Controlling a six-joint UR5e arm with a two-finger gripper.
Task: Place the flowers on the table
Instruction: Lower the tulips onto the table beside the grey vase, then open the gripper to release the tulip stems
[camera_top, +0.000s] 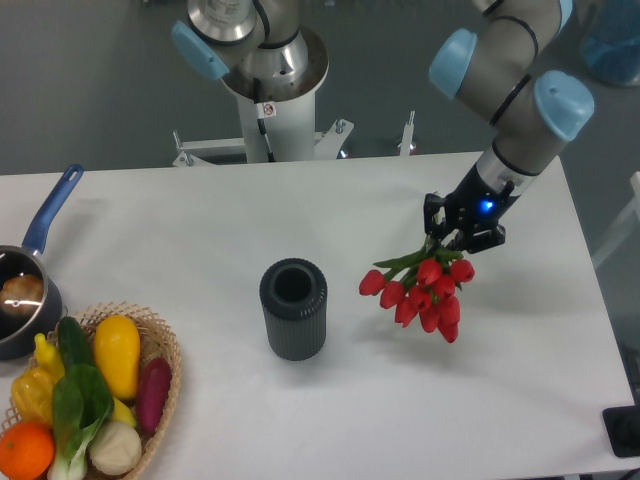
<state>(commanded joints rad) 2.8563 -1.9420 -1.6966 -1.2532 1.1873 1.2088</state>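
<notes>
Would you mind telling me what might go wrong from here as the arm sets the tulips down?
1. The gripper holds the flowers heads-down, so lowering could crush the blooms against the table.
2. The vase stands just beside the bunch; a sideways swing might knock it.

You are looking at a grey metal-tubed robot arm (510, 60) with rounded light-blue plastic caps on its joints. Its base is a white cylindrical pedestal (275, 120) bearing a small red-and-white sticker. The compact black two-finger gripper (462, 232) shows a glowing blue light, and a black cable runs along the wrist.
</notes>
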